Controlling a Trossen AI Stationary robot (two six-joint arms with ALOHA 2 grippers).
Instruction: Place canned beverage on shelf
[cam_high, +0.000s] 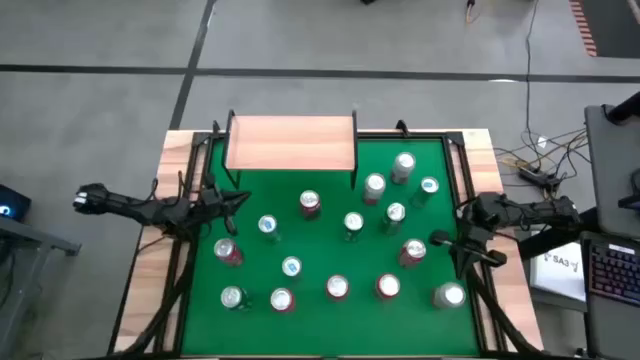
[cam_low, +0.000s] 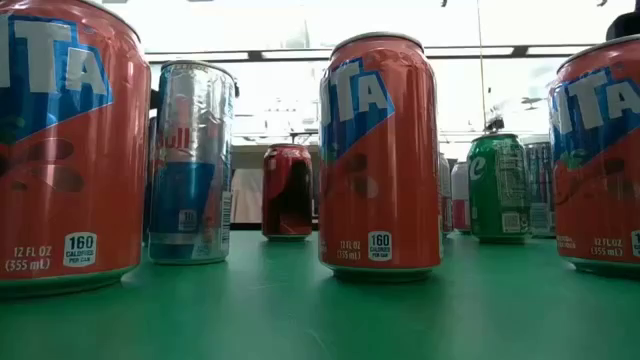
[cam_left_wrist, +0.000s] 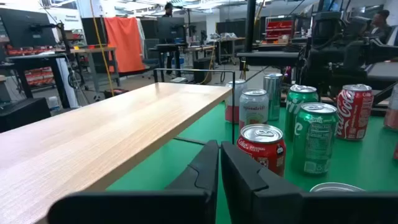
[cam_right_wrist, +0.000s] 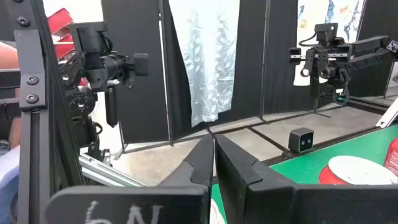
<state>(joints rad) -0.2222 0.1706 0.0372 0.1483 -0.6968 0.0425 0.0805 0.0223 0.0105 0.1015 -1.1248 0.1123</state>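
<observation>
- Both grippers pressed together, holding nothing: left gripper (cam_high: 238, 199) at the table's left edge, right gripper (cam_high: 440, 238) at its right.
- Shelf (cam_high: 291, 142) bare, far-left; cans (cam_high: 352, 225) scattered nearer.

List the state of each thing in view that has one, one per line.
Shelf: bare, no can on it.
Cans: all upright on the green table.
Left gripper: shut, empty, beside the shelf.
Right gripper: shut, empty, at the table's right edge.
</observation>
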